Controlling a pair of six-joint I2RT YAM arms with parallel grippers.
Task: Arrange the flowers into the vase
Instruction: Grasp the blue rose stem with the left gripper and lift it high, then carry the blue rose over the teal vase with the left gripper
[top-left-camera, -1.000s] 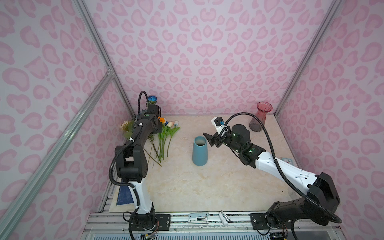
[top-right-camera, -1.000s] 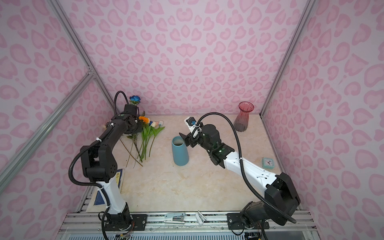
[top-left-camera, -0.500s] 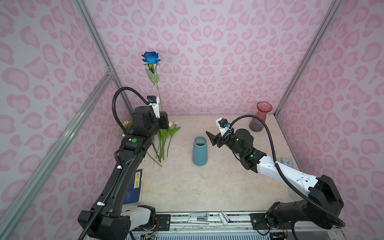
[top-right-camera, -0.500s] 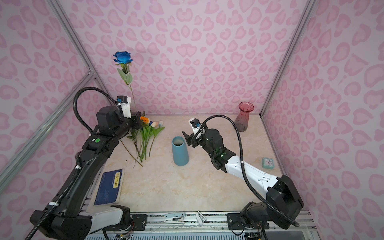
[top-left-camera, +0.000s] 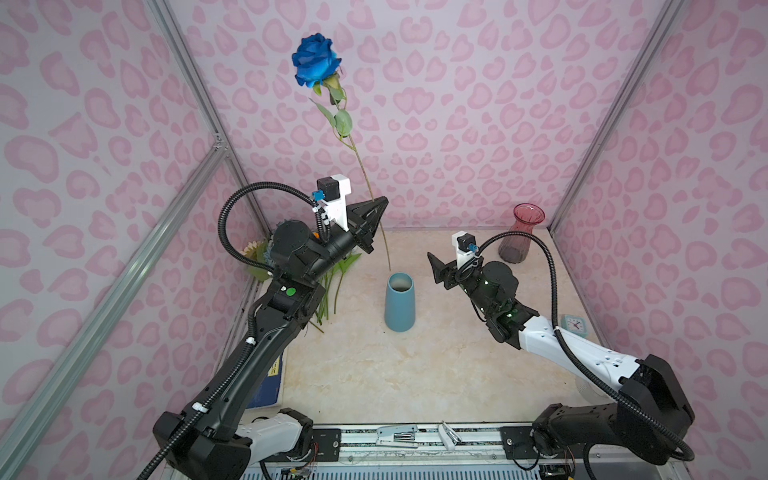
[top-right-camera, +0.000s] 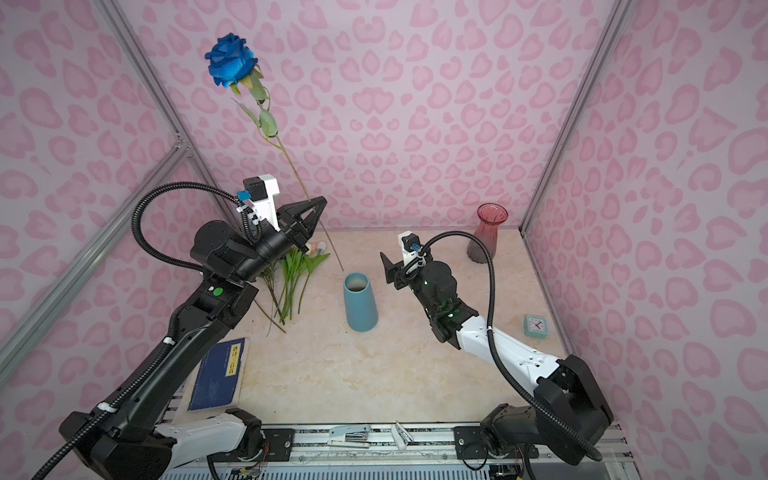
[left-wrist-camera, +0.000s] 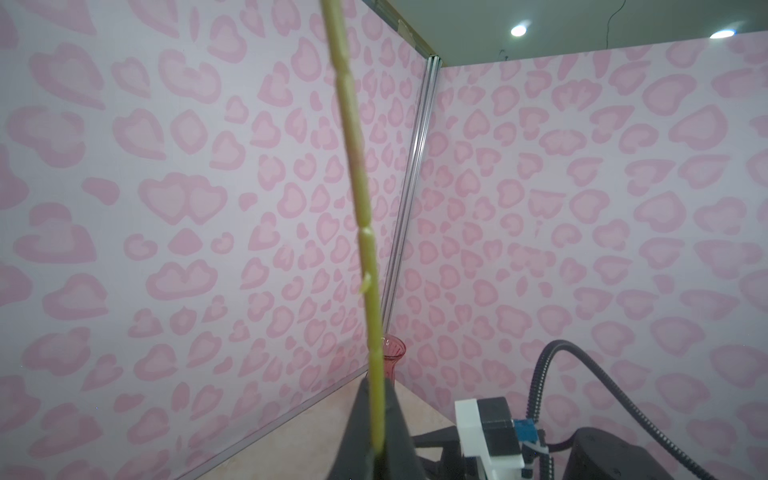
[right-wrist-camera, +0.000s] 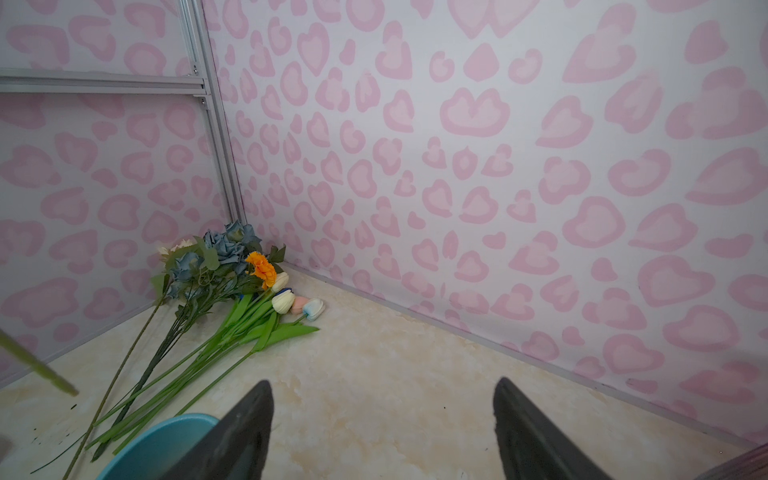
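Since left gripper (top-left-camera: 379, 204) clamps bright-blue artificial rose (top-left-camera: 316, 60) by its thin stem, it may swivel, missing centre-frame teal tapered vase (top-left-camera: 400, 307); right gripper (right-wrist-camera: 382, 388) gapes empty.

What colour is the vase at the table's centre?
Plain teal-blue. The vase shows best in a top view.

Both top views high in front, looking down, sharing whole table (top-left-camera: 415, 374), wrist views low, facing opposite back corners
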